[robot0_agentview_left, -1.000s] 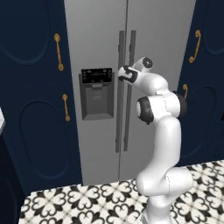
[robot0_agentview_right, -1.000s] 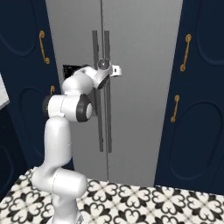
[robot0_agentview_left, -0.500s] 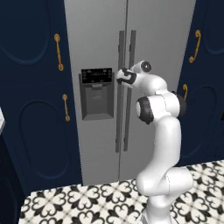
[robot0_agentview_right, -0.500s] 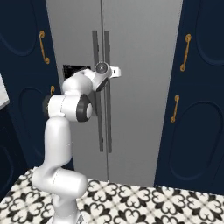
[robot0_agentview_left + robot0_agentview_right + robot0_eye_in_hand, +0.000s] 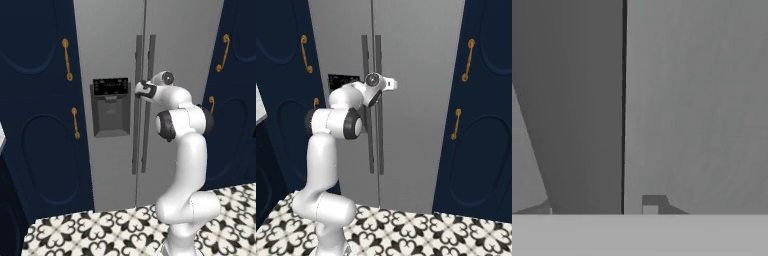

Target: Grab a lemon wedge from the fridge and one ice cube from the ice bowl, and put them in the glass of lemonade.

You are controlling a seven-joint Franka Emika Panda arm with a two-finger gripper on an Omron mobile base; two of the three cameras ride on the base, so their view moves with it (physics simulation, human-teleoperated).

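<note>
You face a tall grey two-door fridge (image 5: 115,60) with a smooth, matte metal skin, both doors shut, set between navy cabinets (image 5: 35,125) with slim curved gold handles (image 5: 66,59). The left door carries a black dispenser panel (image 5: 110,86) over a recessed grey tray. Two long, straight grey vertical handles run side by side along the centre seam, the left-door handle (image 5: 364,100) and the right-door handle (image 5: 378,100). The floor is black-and-white patterned tile (image 5: 100,230).

The white arm reaches forward at chest height, and its gripper (image 5: 142,90) sits right at the handles, seemingly on the right-door handle. The jaws appear partly closed around that bar, but the fingers are hidden behind the wrist, so you cannot tell for certain whether they clamp it or merely bracket it. The hand view gives flat grey door surface and the dark seam, very close.

The lemon wedge is presumably inside, behind the closed doors.

For this step, confirm a firm, square grip on the bar before pulling. Pull along the door's arc, not straight back, so the smooth, flat bar doesn't slip from the pads. Open wide enough to leave the arm room to reach the shelves.
</note>
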